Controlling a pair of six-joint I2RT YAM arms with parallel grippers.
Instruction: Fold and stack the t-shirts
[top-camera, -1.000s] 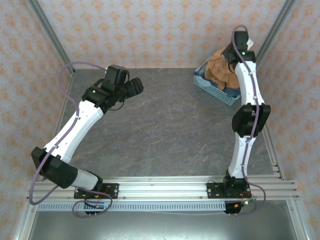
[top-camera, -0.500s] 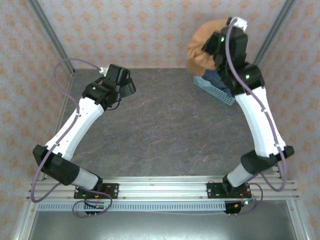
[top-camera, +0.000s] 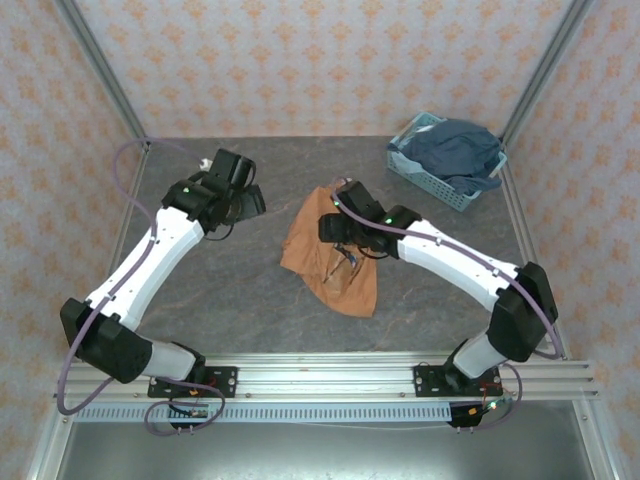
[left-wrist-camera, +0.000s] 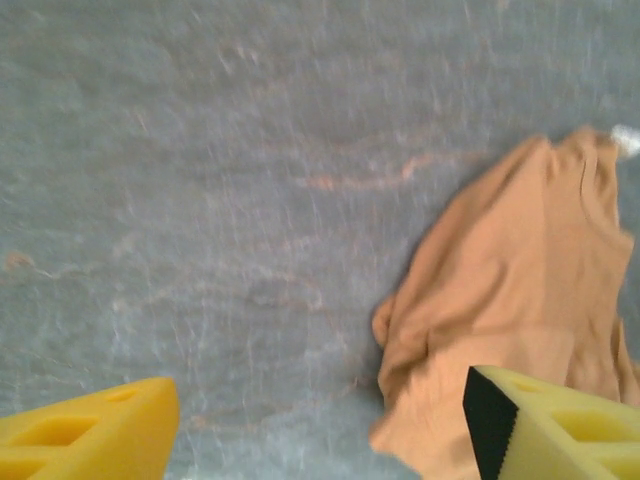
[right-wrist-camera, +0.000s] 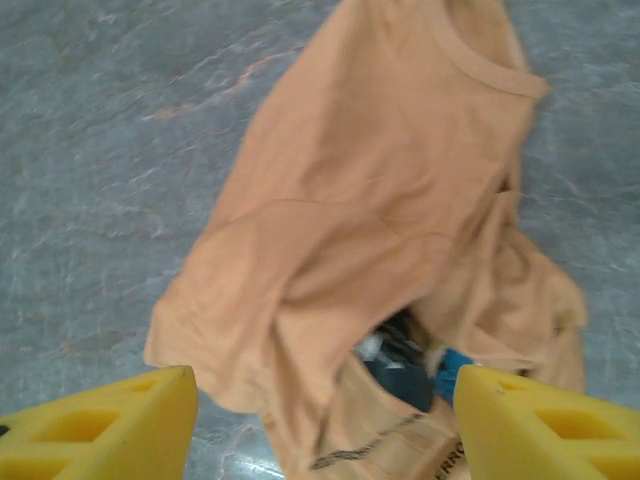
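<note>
An orange-tan t-shirt (top-camera: 335, 262) lies crumpled on the grey table, mid-table and slightly right, with dark lettering and a bit of blue print showing in its folds (right-wrist-camera: 400, 350). My right gripper (top-camera: 338, 236) hovers well above its upper part. The jaws are open, and the yellow fingers (right-wrist-camera: 100, 425) are above the cloth without gripping it. My left gripper (top-camera: 250, 200) is open to the left of the shirt, over bare table. In the left wrist view the t-shirt (left-wrist-camera: 510, 300) lies to the right, with one fingertip (left-wrist-camera: 560, 425) over its edge.
A light-blue lattice basket (top-camera: 420, 172) stands at the back right corner with dark blue cloth (top-camera: 460, 150) heaped in it. Metal frame posts and patterned walls bound the table. An aluminium rail runs along the near edge.
My right arm swung from the basket to mid-table carrying the orange t-shirt, then opened; the shirt now lies on the table. The left gripper shifted slightly left and down.
</note>
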